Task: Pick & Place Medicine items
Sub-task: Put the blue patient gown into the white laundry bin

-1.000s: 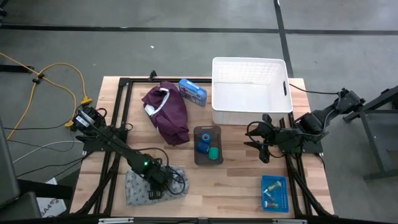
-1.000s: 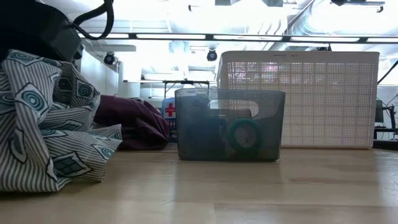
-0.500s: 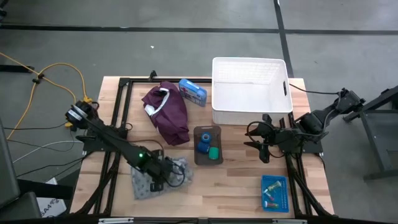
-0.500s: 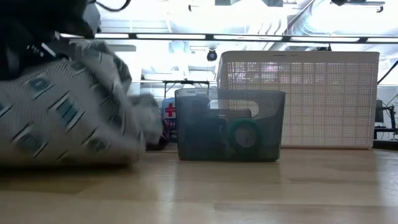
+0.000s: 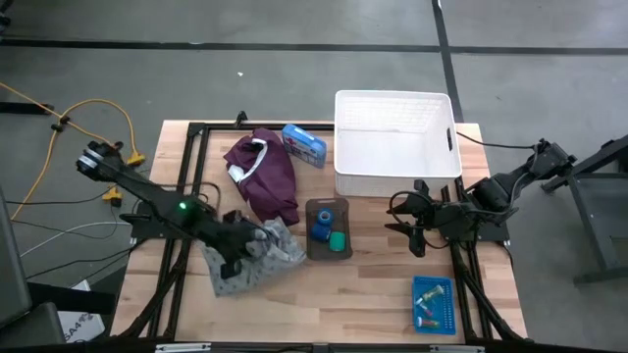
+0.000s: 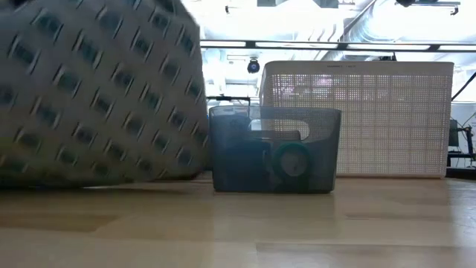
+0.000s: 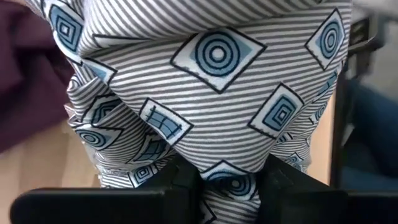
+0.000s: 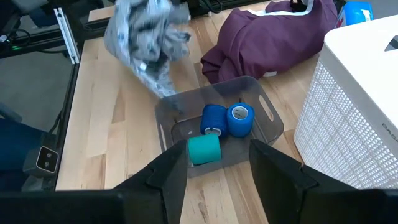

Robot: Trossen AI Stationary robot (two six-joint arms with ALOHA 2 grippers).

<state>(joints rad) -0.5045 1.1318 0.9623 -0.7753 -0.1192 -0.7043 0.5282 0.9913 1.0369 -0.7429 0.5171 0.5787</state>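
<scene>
The medicine items are two blue rolls (image 8: 227, 119) and a green roll (image 8: 204, 149). They lie in a grey see-through bin (image 5: 328, 228) at mid-table. Tiny pale pieces lie in a small blue tray (image 5: 433, 304) near the right near corner. My left gripper (image 5: 238, 257) is shut on the grey patterned cloth (image 5: 267, 253), just left of the bin. The cloth fills the left of the low view (image 6: 97, 89). My right gripper (image 5: 412, 226) is open and hovers to the right of the bin, touching nothing. My left gripper pinches a bunched fold of the grey patterned cloth (image 7: 227, 171) between its two fingers (image 7: 186, 186). Several layers are gathered there. The cloth bulges out past the fingers and hangs slack. Whether its lower end (image 8: 158, 87) touches the table, I cannot tell.
A white mesh basket (image 5: 396, 142) stands at the far right. A maroon garment with white trim (image 5: 265, 176) lies left of it, and a blue box (image 5: 304, 144) sits between them. Bare wood shows along the near edge between the cloth and the blue tray.
My left gripper has moved up and toward the far edge and the grey bin, carrying the patterned cloth. The cloth has come off its heap at the near left and now hangs bunched beside the bin. It looms larger in the low view.
</scene>
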